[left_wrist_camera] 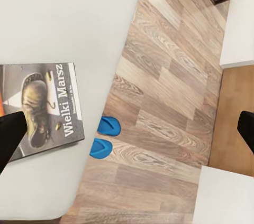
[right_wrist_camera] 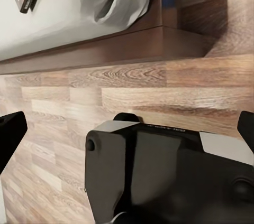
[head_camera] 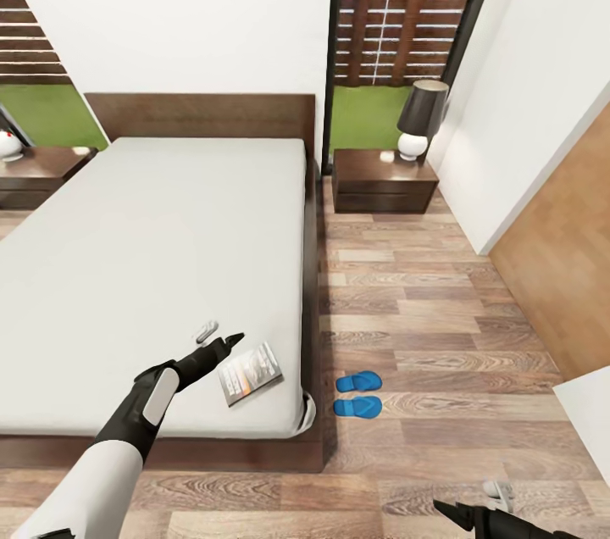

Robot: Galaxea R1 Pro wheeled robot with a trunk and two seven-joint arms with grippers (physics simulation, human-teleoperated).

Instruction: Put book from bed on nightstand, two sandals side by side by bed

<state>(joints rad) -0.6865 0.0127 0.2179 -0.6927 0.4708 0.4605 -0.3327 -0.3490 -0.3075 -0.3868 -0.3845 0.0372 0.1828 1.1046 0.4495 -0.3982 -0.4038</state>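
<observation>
The book lies flat on the bed's pale mattress near its front right corner. In the left wrist view its cover shows a boot picture. My left gripper hovers open just left of the book, fingers spread wide, nothing between them. Two blue sandals lie side by side on the wood floor close to the bed's right side, and appear as sandals in the left wrist view. My right gripper hangs open low over the floor at the front right.
A dark nightstand with a black-shaded lamp stands right of the headboard. Another nightstand is at the left. A white wall corner narrows the floor on the right. My own dark base sits below the right gripper.
</observation>
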